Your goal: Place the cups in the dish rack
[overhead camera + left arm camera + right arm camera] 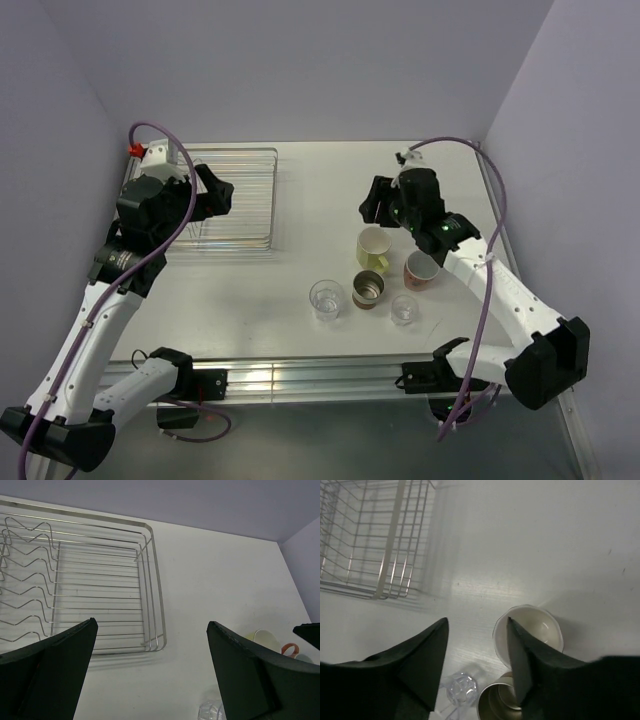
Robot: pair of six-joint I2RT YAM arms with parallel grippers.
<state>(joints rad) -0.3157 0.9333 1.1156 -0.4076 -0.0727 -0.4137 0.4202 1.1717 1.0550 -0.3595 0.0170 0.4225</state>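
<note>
From the overhead camera I see a white table point(330, 180) set between pale lilac walls. A shallow rectangular dish rack of thin silver wire point(274, 200) sits at the far left of the table.

All five cups stand upright on the table to the right of the rack, well apart from it. They form a loose cluster:
- A pale yellow mug point(373, 247) is farthest back.
- A salmon-pink mug with a white inside point(421, 270) is just to its right.
- A brown metallic cup point(368, 290) stands just in front of the yellow mug.
- One clear glass tumbler point(326, 299) is on the near left of the group.
- A second clear glass tumbler point(404, 310) is on the near right.

My left gripper point(222, 192) hangs over the rack. Its wrist camera shows the black fingers point(60, 655) spread wide with nothing between them.

My right gripper point(370, 208) hangs just behind the yellow mug. In its wrist view the fingers point(427, 665) stand apart and grip nothing. The yellow mug's rim shows in the gap, right beside one finger that hides part of the mug. I cannot tell whether that finger touches it.
</note>
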